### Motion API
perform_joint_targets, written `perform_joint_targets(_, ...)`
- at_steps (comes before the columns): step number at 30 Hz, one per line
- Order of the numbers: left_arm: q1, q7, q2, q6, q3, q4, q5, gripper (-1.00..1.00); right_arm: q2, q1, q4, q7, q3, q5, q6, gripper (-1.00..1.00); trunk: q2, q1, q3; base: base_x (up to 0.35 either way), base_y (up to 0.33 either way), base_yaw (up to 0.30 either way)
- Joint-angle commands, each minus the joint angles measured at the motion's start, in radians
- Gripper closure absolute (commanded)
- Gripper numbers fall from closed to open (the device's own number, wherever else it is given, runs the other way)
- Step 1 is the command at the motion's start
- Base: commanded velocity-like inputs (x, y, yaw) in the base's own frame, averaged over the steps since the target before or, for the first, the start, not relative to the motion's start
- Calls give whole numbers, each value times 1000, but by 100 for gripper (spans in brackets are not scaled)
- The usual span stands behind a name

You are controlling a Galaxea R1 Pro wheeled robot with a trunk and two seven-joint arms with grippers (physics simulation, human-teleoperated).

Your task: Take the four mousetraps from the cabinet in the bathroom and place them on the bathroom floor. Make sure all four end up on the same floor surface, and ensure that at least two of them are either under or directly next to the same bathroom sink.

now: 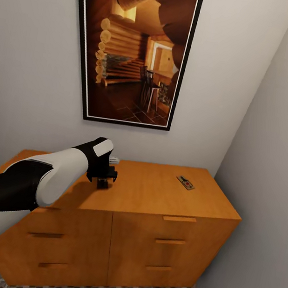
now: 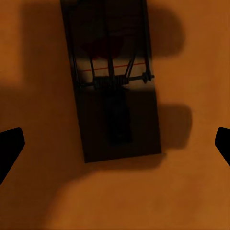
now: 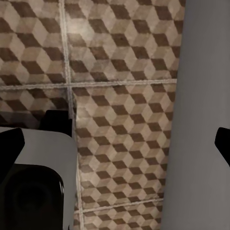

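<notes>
A mousetrap (image 2: 117, 91), dark brown with thin wire parts, lies flat on top of the orange-brown cabinet (image 1: 146, 239), toward the front edge of the left half. The left gripper (image 1: 103, 180) hangs right over it, fingers spread wide with one black fingertip (image 2: 10, 148) showing at each side of the left wrist view and bare wood between each tip and the trap's long edges. A second mousetrap (image 1: 185, 183) lies near the right rear of the top, well apart from the first, with open wood all around it. The cabinet stands in a corner: its back meets the wall under a framed picture (image 1: 132, 47) of a log cabin room, and its right end is close to the side wall. The right gripper (image 3: 115, 143) points down at the bathroom floor (image 3: 120, 72), fingers apart, beside a pale wall. No writing is readable on the traps or the cabinet.
</notes>
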Motion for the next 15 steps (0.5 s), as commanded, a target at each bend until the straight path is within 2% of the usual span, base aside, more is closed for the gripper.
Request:
perform_joint_targets(1,0,10,0,2,1,-1,9,-100,0,-1,0,-2,8,-8,4,-100,-8,4,-4,0,0,0)
perform_joint_targets(13,0,10,0,3,1,1,9,-100,-3,0,0,-1,8,-9,4,-100,-92,50,-42,0,0,0)
perform_joint_targets(15,0,10,0,3,1,1,9,-100,-5,-1,0,-1,8,-9,4,-100,-92,50,-42,0,0,0)
